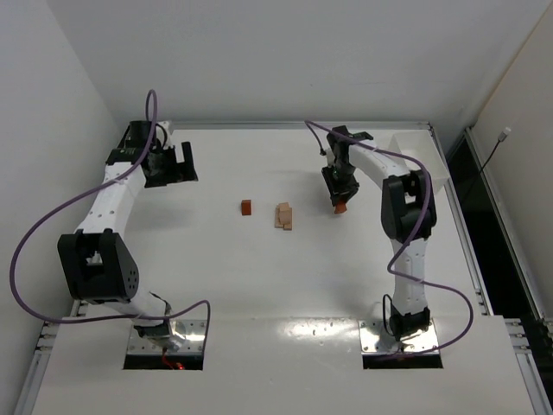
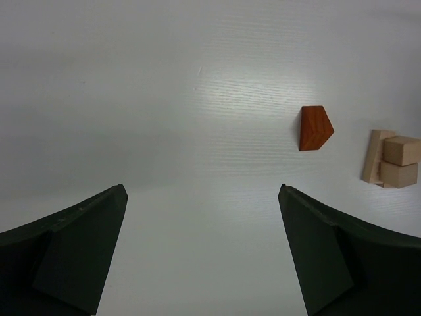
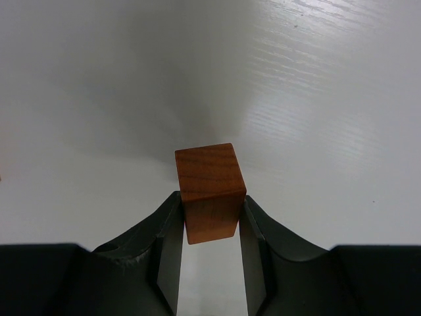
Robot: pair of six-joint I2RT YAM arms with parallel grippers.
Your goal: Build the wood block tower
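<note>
Looking down from the overhead view, I am seeing the right pincer (image 1: 340, 204) hanging over the table (image 1: 216, 277) right of centre, carrying a reddish-brown cube (image 1: 341, 207). The pale tan blocks (image 1: 283, 216) that are starting the tower are sitting just left of it at mid-frame, with a second reddish-brown block (image 1: 246, 207) lying further left. The risk, I am judging, is the cube tipping over on the bare table if it is coming down tilted or being let go from too high. The left pincer (image 1: 177, 162) is hovering at upper left.

In the left wrist view its fingers are standing wide apart, holding nothing, with the loose block and tan pieces showing at the right edge.

In the right wrist view the fingers are pinching the cube snugly from both sides, its far end jutting beyond the tips.
</note>
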